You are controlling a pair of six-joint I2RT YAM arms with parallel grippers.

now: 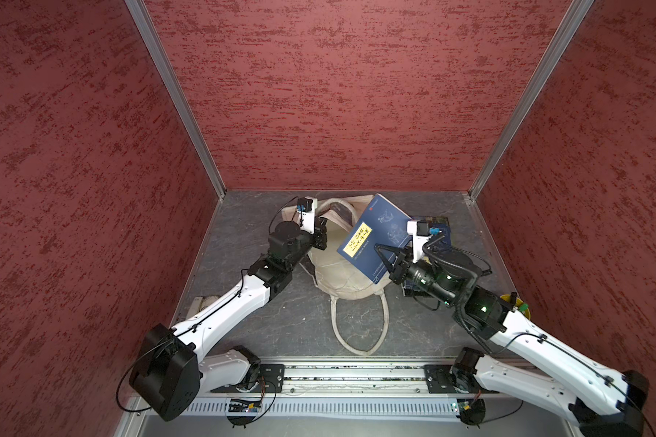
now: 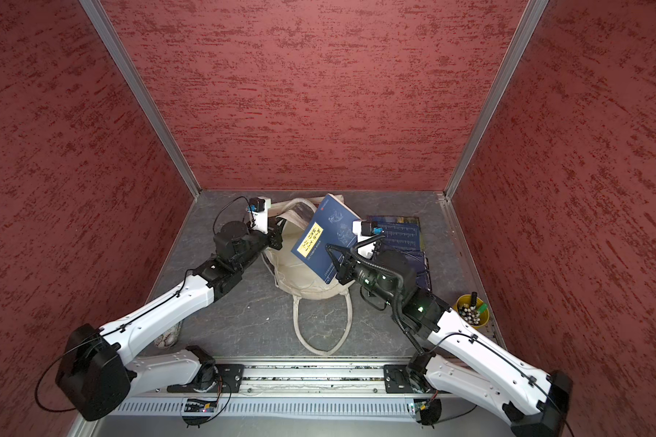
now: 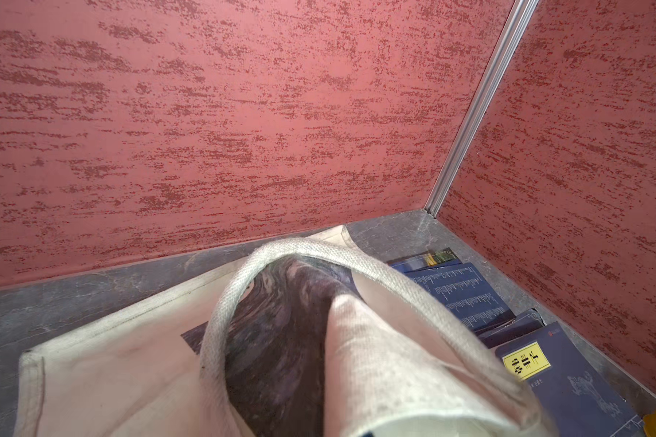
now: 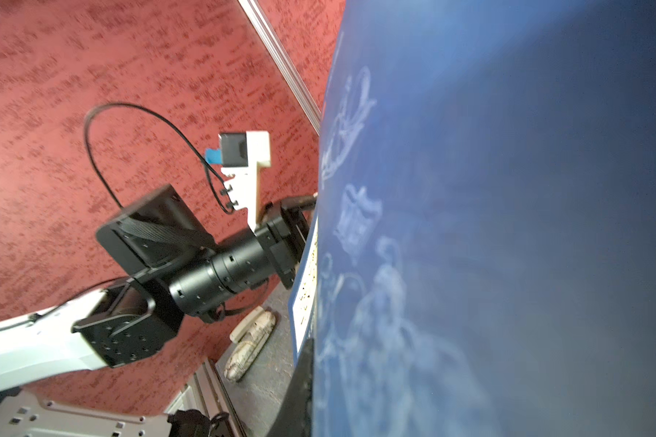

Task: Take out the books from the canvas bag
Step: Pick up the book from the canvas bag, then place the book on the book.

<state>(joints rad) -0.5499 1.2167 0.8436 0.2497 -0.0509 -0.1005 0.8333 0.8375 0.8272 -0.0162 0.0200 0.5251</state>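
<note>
The cream canvas bag [image 1: 341, 276] [image 2: 303, 280] lies slumped mid-table, its long handle loop [image 1: 356, 325] trailing toward the front. My left gripper [image 1: 320, 236] [image 2: 275, 236] is shut on the bag's rim at its left side; in the left wrist view the bag [image 3: 91, 370] and its dark print [image 3: 281, 340] fill the lower frame. My right gripper [image 1: 389, 261] [image 2: 339, 263] is shut on the lower edge of a navy book with a yellow label [image 1: 375, 234] [image 2: 324, 234], held tilted above the bag. That cover [image 4: 508, 227] fills the right wrist view beside one dark finger [image 4: 300, 393]. More books [image 1: 438, 227] [image 2: 402, 234] [image 3: 466, 295] lie on the table to the right.
A small yellow bucket of pens [image 2: 472, 308] [image 1: 523, 306] stands at the right edge behind my right arm. A whitish rolled object [image 2: 167, 336] [image 4: 250, 340] lies at the front left. Red walls close three sides; a metal rail [image 1: 356, 374] runs along the front.
</note>
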